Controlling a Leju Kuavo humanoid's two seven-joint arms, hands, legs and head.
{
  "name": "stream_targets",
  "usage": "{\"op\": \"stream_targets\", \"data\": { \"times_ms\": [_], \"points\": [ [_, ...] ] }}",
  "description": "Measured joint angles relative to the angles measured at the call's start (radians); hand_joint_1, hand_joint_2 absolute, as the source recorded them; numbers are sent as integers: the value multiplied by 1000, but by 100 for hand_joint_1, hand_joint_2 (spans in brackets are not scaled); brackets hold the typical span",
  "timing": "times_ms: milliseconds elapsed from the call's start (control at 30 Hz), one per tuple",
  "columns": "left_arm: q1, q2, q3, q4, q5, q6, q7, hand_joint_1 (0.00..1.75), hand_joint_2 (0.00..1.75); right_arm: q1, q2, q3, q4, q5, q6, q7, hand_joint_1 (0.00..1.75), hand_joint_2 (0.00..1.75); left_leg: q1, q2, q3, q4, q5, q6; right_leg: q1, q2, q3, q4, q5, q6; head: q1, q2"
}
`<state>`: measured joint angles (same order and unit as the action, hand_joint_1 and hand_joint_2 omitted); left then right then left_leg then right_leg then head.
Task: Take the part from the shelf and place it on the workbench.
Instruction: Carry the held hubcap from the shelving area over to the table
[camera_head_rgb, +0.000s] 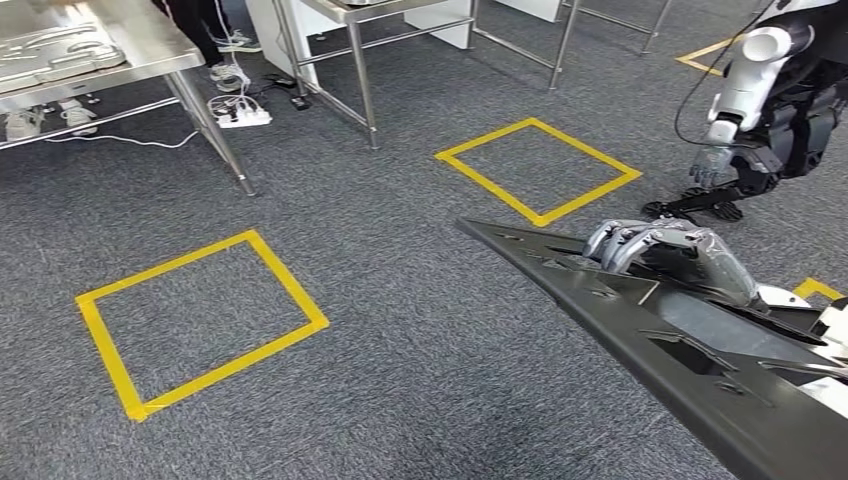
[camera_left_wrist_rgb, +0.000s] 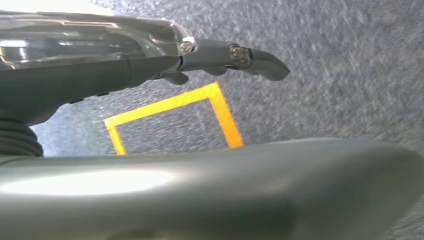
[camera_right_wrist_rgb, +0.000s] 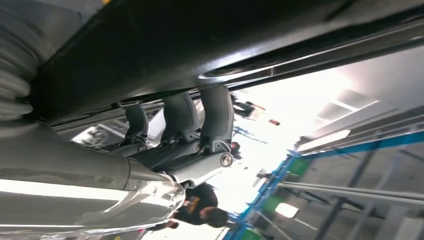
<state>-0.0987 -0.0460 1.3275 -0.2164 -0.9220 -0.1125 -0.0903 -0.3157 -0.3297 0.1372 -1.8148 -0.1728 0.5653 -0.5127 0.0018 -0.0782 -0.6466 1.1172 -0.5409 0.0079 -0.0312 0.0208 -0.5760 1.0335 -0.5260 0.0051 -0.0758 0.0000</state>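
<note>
The long black part (camera_head_rgb: 640, 330) is held up over the grey carpet (camera_head_rgb: 400, 330), slanting from its pointed tip, which hangs just short of the nearer yellow tape square (camera_head_rgb: 538, 170), back toward the robot's right side. It is a flat moulded panel with ribs and several cut-out openings. The right hand (camera_head_rgb: 660, 245) grips it: silver fingers (camera_head_rgb: 615, 238) curl over the part's far edge close to the pointed tip, and in the right wrist view the dark fingers (camera_right_wrist_rgb: 180, 117) are hooked up around the edge of the part (camera_right_wrist_rgb: 210, 45), pressed against its underside (the thumb's contact cannot be made out). The left hand (camera_left_wrist_rgb: 150, 60) is seen in its wrist view over carpet, its dark fingers (camera_left_wrist_rgb: 250, 56) stretched out fairly straight with nothing between them and the thumb, a corner of yellow tape (camera_left_wrist_rgb: 220, 110) on the floor beyond. A second yellow tape square (camera_head_rgb: 200, 325) lies on the carpet well apart from the part, away from the tip. Far beyond the tip, across the carpet, stands a steel workbench (camera_head_rgb: 110, 50) on angled legs, with a white power strip (camera_head_rgb: 240, 112) and cables on the floor beside it. Another white-armed robot (camera_head_rgb: 765, 100) stands on the far side of the part, near the hand that grips it.
</note>
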Motion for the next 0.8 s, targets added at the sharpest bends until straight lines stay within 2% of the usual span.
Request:
{"op": "stream_targets", "data": {
  "times_ms": [33, 67, 100, 133, 167, 200, 267, 300, 333, 400, 433, 467, 500, 533, 567, 600, 633, 667, 700, 733, 767, 800],
  "points": [
    [-2, 0, 0, 0, 0, 0, 0, 0, 175, -1, 1, 1, 1, 0, 0, 0, 175, 175, 0, 31, -30, 57, -26, -5, 1, -15, 4, 0, -3, -4, 0, 0],
    [-4, 0, 0, 0, 0, 0, 0, 0, 175, 0, 1, 2, 2, 0, 0, 0, 175, 175, 2, 49, -64, 121, -50, -10, 1, -30, 7, 0, -7, -6, 0, 0],
    [-5, -1, 0, 0, 0, -1, 0, 0, 175, 0, 2, 3, 3, 0, 0, 0, 175, 175, 4, 59, -93, 172, -63, -13, 1, -44, 10, 0, -11, -6, 0, 0],
    [-4, -1, 0, 0, 0, -1, 1, 0, 175, 0, 2, 4, 5, 0, 0, 0, 175, 175, 7, 64, -107, 193, -59, -15, 1, -58, 14, 0, -15, -5, 0, 0],
    [-2, -1, 0, 0, -1, 0, 2, 0, 175, 0, 3, 5, 6, 0, 0, 1, 175, 175, 8, 69, -101, 175, -35, -15, 1, -71, 21, 0, -20, -2, 0, 0],
    [-1, -1, 0, 0, -1, 2, 3, 0, 175, -1, 3, 6, 7, -1, 1, 2, 175, 175, 9, 78, -77, 121, 2, -14, 1, -84, 29, 0, -26, 1, 0, 0],
    [-1, -1, 0, 0, -1, 6, 7, 0, 175, -3, 4, 9, 8, -2, 1, 4, 175, 175, 1, 124, -19, 1, 57, -5, 4, -108, 44, 0, -39, 10, 0, 0],
    [-2, -1, 0, 0, -2, 7, 9, 0, 175, -4, 4, 10, 8, -2, 2, 5, 175, 175, -5, 145, -3, -35, 65, 2, 6, -118, 48, 0, -44, 15, 0, 0],
    [-3, -1, 0, 0, -2, 8, 10, 0, 175, -5, 4, 11, 8, -3, 2, 6, 175, 175, -11, 159, 1, -48, 61, 10, 10, -128, 51, -2, -47, 20, 0, 0],
    [-1, -1, 0, 0, -2, 9, 13, 0, 175, -6, 5, 14, 9, -4, 2, 10, 175, 175, -14, 146, 2, -54, 56, 23, 13, -150, 61, -9, -53, 31, 0, 0],
    [1, -1, 0, 0, -2, 9, 14, 0, 175, -6, 6, 15, 9, -5, 2, 12, 175, 175, -12, 134, 6, -57, 55, 29, 12, -146, 68, -8, -60, 35, 0, 0],
    [1, -1, 0, 0, -2, 9, 15, 0, 175, -8, 6, 17, 10, -5, 1, 14, 175, 175, -8, 123, 11, -61, 55, 35, 12, -127, 67, 7, -74, 39, 0, 0],
    [0, -1, 0, 0, -3, 9, 15, 0, 175, -8, 6, 17, 10, -6, 1, 14, 175, 175, -5, 112, 16, -64, 55, 41, 11, -98, 53, 43, -96, 40, 0, 0],
    [-2, -1, 0, 0, -4, 10, 16, 0, 175, -7, 6, 17, 11, -6, 0, 15, 175, 175, -3, 101, 19, -66, 54, 46, 10, -65, 25, 103, -125, 40, 0, 0],
    [-4, -1, 0, 0, -5, 10, 17, 0, 175, -4, 6, 18, 13, -7, 0, 16, 175, 175, -3, 88, 20, -66, 53, 50, 10, -43, -14, 174, -156, 39, 1, 0],
    [-5, -1, 0, 0, -7, 10, 18, 0, 175, 0, 6, 18, 14, -7, 0, 16, 175, 175, -4, 75, 22, -66, 51, 53, 11, -32, -54, 240, -175, 38, 1, 0],
    [-5, -1, 0, 0, -8, 10, 20, 0, 175, 5, 6, 19, 16, -8, 0, 17, 175, 175, -5, 60, 24, -65, 50, 54, 11, -27, -83, 279, -176, 37, 1, 0],
    [-3, -1, 0, 0, -9, 10, 21, 0, 175, 8, 6, 20, 16, -8, -1, 17, 175, 175, -5, 46, 27, -65, 49, 54, 11, -25, -95, 279, -154, 36, 1, 0],
    [-2, -1, 0, 0, -9, 10, 23, 0, 175, 10, 6, 20, 17, -9, -1, 17, 175, 175, -6, 31, 31, -65, 47, 54, 11, -22, -87, 238, -113, 33, 1, 0],
    [-1, -1, 0, 0, -9, 10, 24, 0, 175, 10, 6, 20, 17, -9, -1, 17, 175, 175, -6, 17, 36, -65, 45, 52, 11, -11, -67, 171, -63, 30, 1, 0],
    [-2, -3, 0, 0, -10, 10, 24, 0, 175, 11, 6, 20, 17, -10, -1, 17, 175, 175, -7, 5, 38, -64, 42, 49, 11, 10, -45, 104, -24, 25, 1, 0],
    [-2, -4, 0, 0, -10, 10, 24, 0, 175, 12, 6, 20, 17, -11, -2, 17, 175, 175, -6, -8, 38, -63, 40, 46, 11, 28, -26, 49, 0, 23, 1, 0]
  ]
}}
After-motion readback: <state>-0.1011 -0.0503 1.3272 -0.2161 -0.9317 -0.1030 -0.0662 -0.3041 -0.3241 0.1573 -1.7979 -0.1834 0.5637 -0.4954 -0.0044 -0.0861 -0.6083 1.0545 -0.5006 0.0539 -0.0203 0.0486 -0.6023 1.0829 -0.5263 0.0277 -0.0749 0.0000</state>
